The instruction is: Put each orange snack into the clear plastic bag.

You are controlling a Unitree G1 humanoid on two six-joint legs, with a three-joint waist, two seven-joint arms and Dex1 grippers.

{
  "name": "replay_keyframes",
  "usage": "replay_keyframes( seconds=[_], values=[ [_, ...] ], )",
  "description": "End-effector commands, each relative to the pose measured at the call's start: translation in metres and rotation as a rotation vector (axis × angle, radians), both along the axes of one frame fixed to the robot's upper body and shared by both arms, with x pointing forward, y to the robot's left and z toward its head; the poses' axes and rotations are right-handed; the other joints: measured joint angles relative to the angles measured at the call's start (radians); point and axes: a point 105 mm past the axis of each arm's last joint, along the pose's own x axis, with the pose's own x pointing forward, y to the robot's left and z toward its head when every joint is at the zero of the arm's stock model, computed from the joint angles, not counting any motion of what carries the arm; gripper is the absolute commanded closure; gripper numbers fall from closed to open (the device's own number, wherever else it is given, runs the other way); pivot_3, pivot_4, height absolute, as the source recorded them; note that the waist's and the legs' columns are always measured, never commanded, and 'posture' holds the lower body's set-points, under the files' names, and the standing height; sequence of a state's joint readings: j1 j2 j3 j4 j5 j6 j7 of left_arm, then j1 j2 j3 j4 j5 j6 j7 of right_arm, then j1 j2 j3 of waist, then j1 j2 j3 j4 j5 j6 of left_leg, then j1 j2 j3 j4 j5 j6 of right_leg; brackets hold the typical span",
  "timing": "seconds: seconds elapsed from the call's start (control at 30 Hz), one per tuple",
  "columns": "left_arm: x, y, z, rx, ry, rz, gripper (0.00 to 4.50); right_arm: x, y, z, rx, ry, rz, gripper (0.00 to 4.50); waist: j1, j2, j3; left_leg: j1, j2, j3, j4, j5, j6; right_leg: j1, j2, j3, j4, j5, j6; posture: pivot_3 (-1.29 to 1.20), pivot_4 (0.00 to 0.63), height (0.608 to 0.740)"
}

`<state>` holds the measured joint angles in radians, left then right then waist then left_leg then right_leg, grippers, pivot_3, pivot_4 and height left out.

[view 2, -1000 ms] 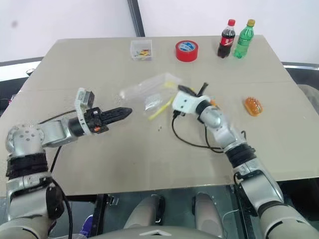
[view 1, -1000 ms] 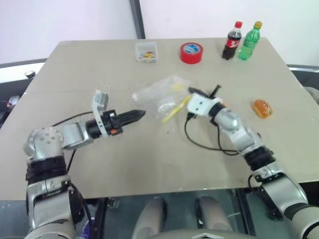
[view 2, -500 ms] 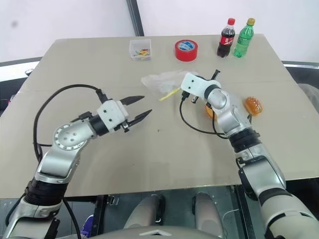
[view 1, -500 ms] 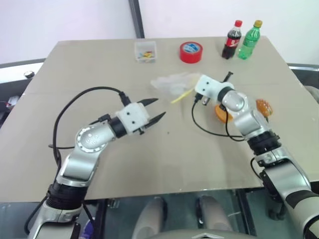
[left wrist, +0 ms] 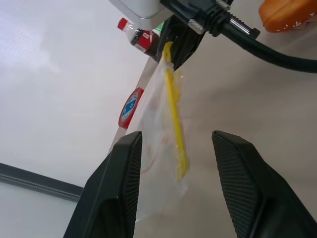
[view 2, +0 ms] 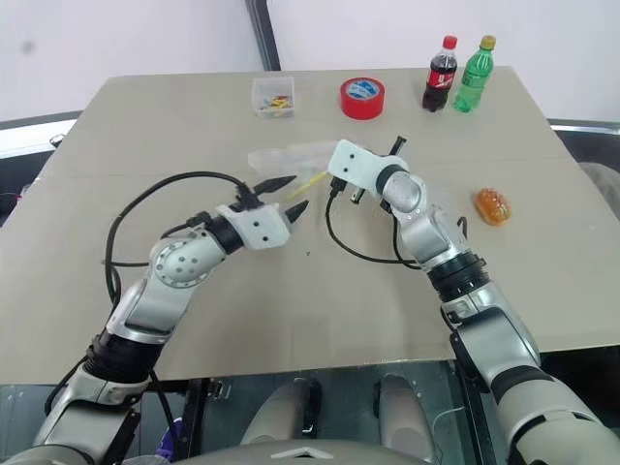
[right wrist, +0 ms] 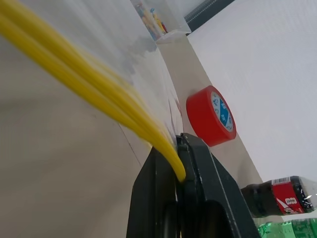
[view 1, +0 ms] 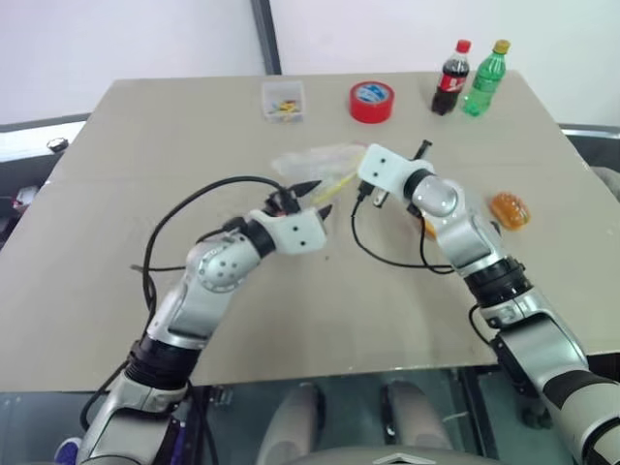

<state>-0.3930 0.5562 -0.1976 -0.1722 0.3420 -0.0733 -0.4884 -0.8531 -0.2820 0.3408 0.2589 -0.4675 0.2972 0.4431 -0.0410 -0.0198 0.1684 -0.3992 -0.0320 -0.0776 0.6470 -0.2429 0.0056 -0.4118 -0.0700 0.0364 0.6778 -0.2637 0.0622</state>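
Note:
My right gripper (right wrist: pixel 179 174) is shut on the yellow strip of the clear plastic bag (view 1: pixel 312 159), which hangs crinkled from it just above the middle of the table. My left gripper (view 1: pixel 316 197) is open, and its fingers (left wrist: pixel 121 178) stand on either side of the bag's free end without touching it. One orange snack (view 1: pixel 510 209) lies on the table to the right of my right forearm. In the left wrist view an orange snack (left wrist: pixel 292 7) also shows beyond the right wrist's black cable.
A red tape roll (view 1: pixel 372 101), a cola bottle (view 1: pixel 449 77) and a green bottle (view 1: pixel 485 77) stand along the far edge. A small clear box (view 1: pixel 284 100) sits at the far left of them. Black cables trail from both wrists over the table (view 1: pixel 291 320).
My left arm has swung in from the left to the bag's end and its gripper has opened. My right gripper has lifted the bag and carried it slightly left.

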Motion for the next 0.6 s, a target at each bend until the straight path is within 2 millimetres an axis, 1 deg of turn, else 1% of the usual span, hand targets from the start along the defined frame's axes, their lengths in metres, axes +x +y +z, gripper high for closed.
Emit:
replay_keyframes(
  seconds=[0.03, 0.07, 0.1, 0.17, 0.27, 0.33, 0.4, 0.47, 0.5, 0.6],
  values=[
    [-0.001, -0.009, 0.013, -0.015, -0.064, -0.021, 3.68, -0.007, 0.009, 0.016, 0.018, -0.056, 0.026, 4.5, 0.0, 0.0, 0.0, 0.0, 0.0, 0.0, 0.0, 0.0, 0.0, 0.0, 0.0, 0.0, 0.0, 0.0, 0.0, 0.0, 0.15, 0.74],
    [-0.001, -0.01, 0.012, -0.015, -0.064, -0.021, 4.26, -0.007, 0.009, 0.016, 0.019, -0.057, 0.025, 4.5, 0.0, 0.0, 0.0, 0.0, 0.0, 0.0, 0.0, 0.0, 0.0, 0.0, 0.0, 0.0, 0.0, 0.0, 0.0, 0.0, 0.15, 0.74],
    [-0.001, -0.01, 0.012, -0.015, -0.066, -0.021, 4.38, -0.008, 0.009, 0.015, 0.02, -0.056, 0.024, 4.5, 0.0, 0.0, 0.0, 0.0, 0.0, 0.0, 0.0, 0.0, 0.0, 0.0, 0.0, 0.0, 0.0, 0.0, 0.0, 0.0, 0.15, 0.74],
    [0.001, -0.006, 0.015, -0.023, -0.079, -0.006, 4.38, -0.009, 0.006, 0.014, 0.019, -0.061, 0.017, 4.5, 0.0, 0.0, 0.0, 0.0, 0.0, 0.0, 0.0, 0.0, 0.0, 0.0, 0.0, 0.0, 0.0, 0.0, 0.0, 0.0, 0.15, 0.74],
    [0.006, 0.009, 0.024, -0.08, -0.075, 0.024, 4.38, -0.017, -0.001, 0.0, -0.035, 0.023, 0.069, 4.5, 0.0, 0.0, 0.0, 0.0, 0.0, -0.001, 0.0, 0.0, 0.0, 0.0, 0.0, 0.0, 0.0, 0.0, 0.0, 0.0, 0.15, 0.74],
    [0.009, 0.016, 0.026, -0.099, -0.065, 0.037, 4.38, -0.021, -0.006, -0.001, -0.03, 0.043, 0.062, 4.5, 0.0, 0.0, 0.0, 0.0, 0.0, -0.001, 0.0, 0.0, 0.0, 0.0, 0.0, -0.001, 0.0, 0.0, 0.0, 0.0, 0.15, 0.74],
    [0.017, 0.031, 0.027, -0.123, -0.046, 0.068, 4.5, -0.025, -0.012, 0.001, 0.018, 0.05, 0.046, 3.87, -0.001, 0.0, 0.0, 0.0, 0.0, -0.001, 0.001, 0.0, 0.0, 0.0, 0.0, -0.001, 0.0, 0.0, 0.0, 0.0, 0.15, 0.74],
    [0.021, 0.041, 0.027, -0.142, -0.023, 0.074, 4.5, -0.033, -0.019, 0.001, 0.097, 0.089, 0.025, 3.24, -0.001, 0.0, 0.0, 0.0, 0.001, -0.001, 0.001, 0.0, 0.0, 0.0, 0.0, -0.001, 0.0, 0.0, 0.0, 0.0, 0.15, 0.74],
    [0.024, 0.046, 0.026, -0.151, -0.011, 0.083, 4.5, -0.038, -0.022, 0.001, 0.127, 0.112, 0.019, 3.24, 0.001, 0.0, 0.0, 0.0, 0.0, -0.002, 0.001, 0.0, 0.0, 0.0, 0.0, -0.002, 0.001, 0.0, 0.0, 0.0, 0.15, 0.74],
    [0.025, 0.049, 0.023, -0.164, 0.013, 0.063, 4.5, -0.054, -0.027, 0.004, 0.175, 0.154, 0.044, 3.24, 0.002, 0.0, 0.0, -0.001, 0.0, -0.003, 0.001, 0.0, 0.0, 0.0, 0.0, -0.003, 0.0, 0.0, 0.0, 0.0, 0.15, 0.74]
  ],
)
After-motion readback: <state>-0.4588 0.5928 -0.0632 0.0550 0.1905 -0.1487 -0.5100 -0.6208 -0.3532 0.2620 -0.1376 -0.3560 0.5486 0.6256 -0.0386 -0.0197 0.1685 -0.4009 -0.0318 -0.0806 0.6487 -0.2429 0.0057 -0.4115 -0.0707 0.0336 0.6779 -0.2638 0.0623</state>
